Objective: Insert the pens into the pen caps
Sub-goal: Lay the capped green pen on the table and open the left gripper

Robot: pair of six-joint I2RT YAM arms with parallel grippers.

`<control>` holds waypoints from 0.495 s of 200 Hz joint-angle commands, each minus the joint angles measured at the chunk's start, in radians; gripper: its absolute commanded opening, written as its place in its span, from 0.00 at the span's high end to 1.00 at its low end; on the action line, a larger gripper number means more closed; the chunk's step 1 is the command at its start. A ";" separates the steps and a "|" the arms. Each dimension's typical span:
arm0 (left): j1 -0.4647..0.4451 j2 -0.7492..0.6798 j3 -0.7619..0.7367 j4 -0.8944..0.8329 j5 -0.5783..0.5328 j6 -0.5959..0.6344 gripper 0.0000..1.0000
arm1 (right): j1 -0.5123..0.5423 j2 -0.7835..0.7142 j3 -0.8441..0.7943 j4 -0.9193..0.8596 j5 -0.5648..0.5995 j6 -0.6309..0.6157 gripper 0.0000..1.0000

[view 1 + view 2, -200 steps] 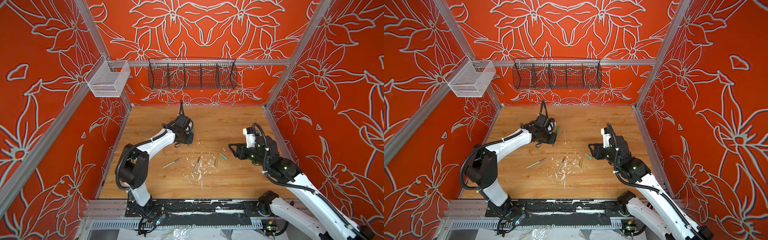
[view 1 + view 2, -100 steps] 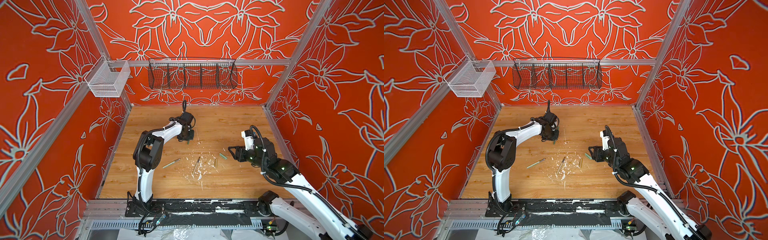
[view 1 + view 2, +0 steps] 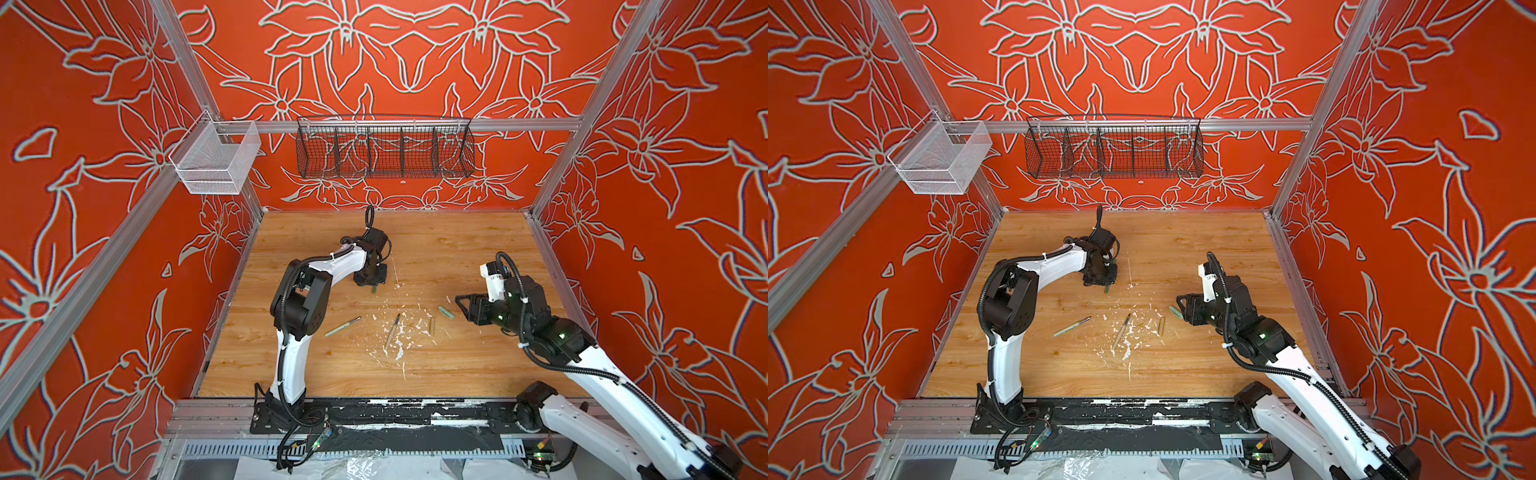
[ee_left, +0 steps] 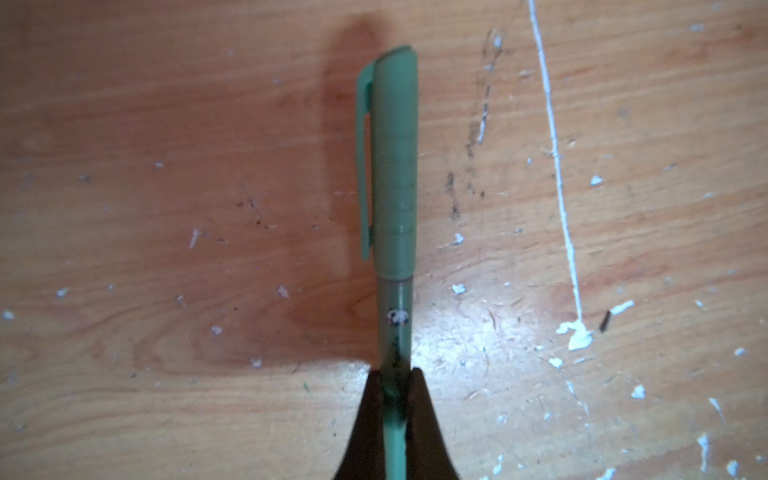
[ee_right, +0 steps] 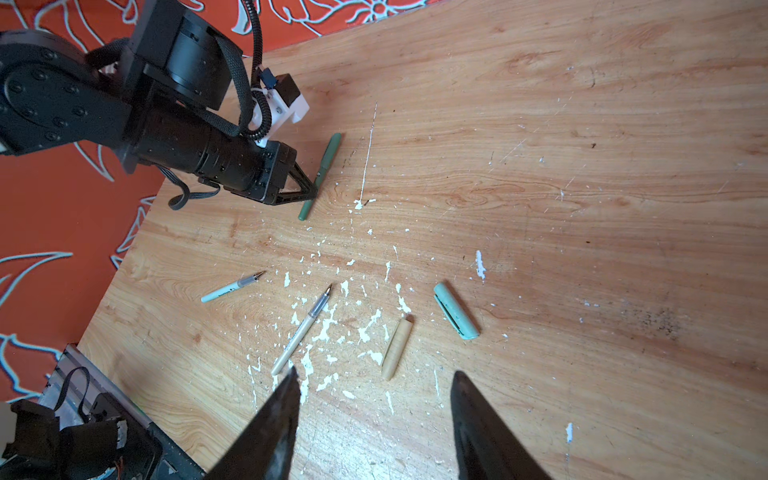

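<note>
Trouble: right tool (image 5: 375, 372), half-open and empty, may nudge the pale cap (image 5: 456, 311) rolling if it drops off-centre; left tool (image 4: 395, 376), clamped on the dark pen (image 4: 397, 316), could drag it.

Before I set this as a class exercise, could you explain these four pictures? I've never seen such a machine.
These are two robot arms working over a wooden table. Two pictures look down from overhead; the two close-ups come from a camera on each arm's wrist. The left end effector is shut on a dark green pen that already wears its dark green cap. The right end effector is open and holds nothing. Lying loose on the table: a pale green pen, a tan pen, a tan cap and a pale green cap, among white paint flecks.
</note>
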 commanded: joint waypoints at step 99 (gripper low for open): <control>0.005 -0.085 -0.004 0.006 0.028 0.015 0.36 | -0.004 0.043 0.083 -0.173 0.004 -0.030 0.42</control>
